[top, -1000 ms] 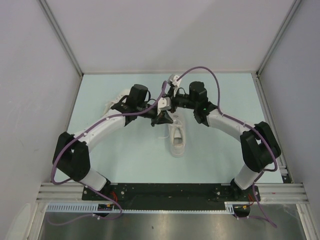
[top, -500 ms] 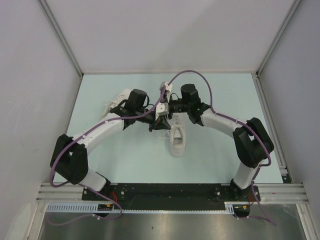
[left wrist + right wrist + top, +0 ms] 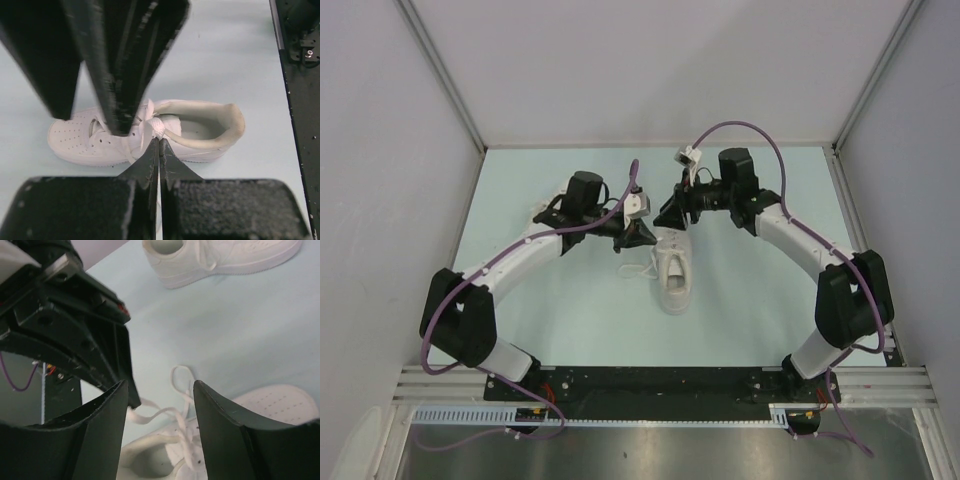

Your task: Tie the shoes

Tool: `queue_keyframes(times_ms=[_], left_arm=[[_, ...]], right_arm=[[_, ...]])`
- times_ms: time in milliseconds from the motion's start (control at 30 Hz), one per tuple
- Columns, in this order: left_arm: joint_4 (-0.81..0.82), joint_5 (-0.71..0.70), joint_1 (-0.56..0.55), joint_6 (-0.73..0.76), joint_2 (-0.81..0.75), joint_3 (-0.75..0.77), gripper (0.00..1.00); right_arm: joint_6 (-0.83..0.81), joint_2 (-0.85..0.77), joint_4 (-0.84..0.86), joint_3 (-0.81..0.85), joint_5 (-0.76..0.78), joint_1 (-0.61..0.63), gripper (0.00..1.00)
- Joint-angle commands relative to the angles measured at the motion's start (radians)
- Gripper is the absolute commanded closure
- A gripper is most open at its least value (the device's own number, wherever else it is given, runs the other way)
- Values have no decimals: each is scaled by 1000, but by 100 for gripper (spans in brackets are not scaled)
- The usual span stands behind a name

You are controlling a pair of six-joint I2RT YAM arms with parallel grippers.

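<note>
— Shoe bearing first: how does it lie from the hands?

— Crosswise to both. Its long axis runs toward and away from the arm bases, toe at the far end, heel opening at the base end, flat on the worktop. The left hand points at the lacing from one side and the right hand from the other.

— Which is closer?

— Left, I'd judge. Its fingertips sit right at the tongue, clenched tight. A lace runs straight into them, so it looks pinched there. The right hand is released, fingers spread and holding nothing, above the shoe and a little back from it.

— What does the next move turn on?

— The loose loop. From the right hand it lies on the worktop beyond the shoe, framed between the spread fingers and near the left hand's tips. Reaching it means crossing over the lacing.

— And the other shoe?

— Well beyond, behind the left hand, roughly parallel.
</note>
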Motion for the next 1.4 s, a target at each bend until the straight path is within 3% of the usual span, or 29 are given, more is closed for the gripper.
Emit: queue_keyframes(times_ms=[0,433,667,833,933,967,1033,1067,1167,1267,1333,1367], left_arm=[[51,26,6,16,12,22,100],[54,18,9,24,18,31,100],[53,18,9,29,21,36,100],[51,20,9,29,27,42,100],[48,21,8,29,32,47,100],[47,20,8,29,30,47,100],[42,18,8,32,30,48,100],[34,17,8,32,30,50,98],[-76,-5,35,58,35,80,57],[-180,33,145,107,27,80,50],[-359,9,217,319,35,93,49],[-421,-14,230,498,39,96,49]], right_arm=[[-57,-26,-182,37,-79,14,40],[-90,-24,-273,37,-111,-3,46],[-92,-10,-259,37,-105,5,61],[-87,-4,-247,37,-105,9,64],[-81,0,-235,37,-109,11,76],[-81,0,-230,37,-109,13,87],[-87,-1,-232,37,-103,9,99],[-92,-1,-239,37,-103,9,100],[-122,-9,-273,37,-91,3,100],[-150,-17,-305,37,-89,-3,100],[-164,-21,-314,37,-86,-9,100],[-168,-23,-327,37,-88,-12,100]])
